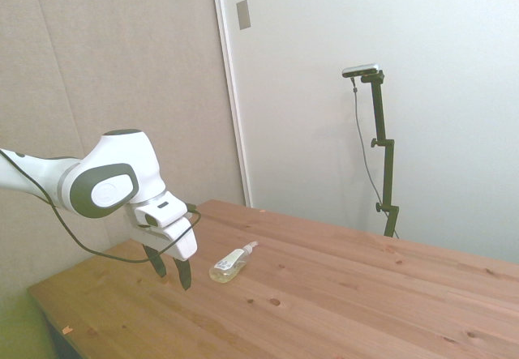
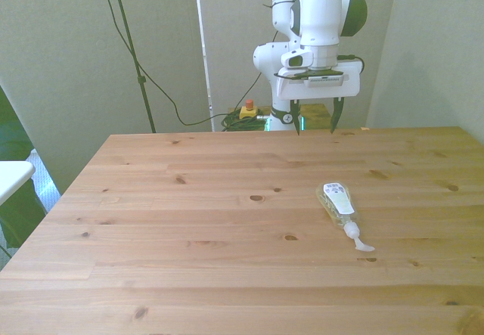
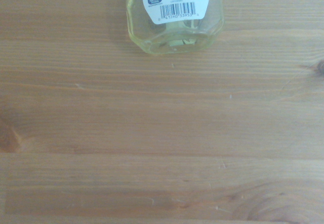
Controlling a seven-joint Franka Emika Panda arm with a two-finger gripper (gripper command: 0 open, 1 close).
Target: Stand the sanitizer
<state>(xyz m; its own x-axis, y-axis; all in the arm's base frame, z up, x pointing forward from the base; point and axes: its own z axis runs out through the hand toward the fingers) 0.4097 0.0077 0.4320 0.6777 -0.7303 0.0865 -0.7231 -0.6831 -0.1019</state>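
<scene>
Bare pine boards of the tabletop (image 2: pixel 227 290) fill the near part of the front view, knots and seams showing.

Farther back, the claw (image 2: pixel 315 117) hangs above the far edge of the tabletop, its two dark fingers (image 2: pixel 293 116) pointing down and standing wide apart with nothing between them. In the side view the claw (image 1: pixel 173 268) hovers clear of the wood, tilted a little, with a black cable looping under the wrist. The arm behind it is cut off by the side view's left edge.

From the claw, the sanitizer (image 2: pixel 338 202) lies at about 5 o'clock in the front view, near but clearly apart from it. It rests flat on its side on the tabletop, base toward the claw and the white pump top (image 2: pixel 359 240) pointing away, toward 5 o'clock. In the side view the sanitizer (image 1: pixel 229 265) sits just beside the claw at 3 o'clock, its pump end aimed toward 1 o'clock.

Only the bottle's base end shows in the wrist view, where the sanitizer (image 3: pixel 174 19) is cut off at the frame's edge; yellowish liquid and a white label with a barcode are visible, but the small print is too fine to read. The pump top is out of that picture.

An orange speck (image 1: pixel 67 329) lies near the tabletop's corner in the side view; what it is cannot be told.
</scene>
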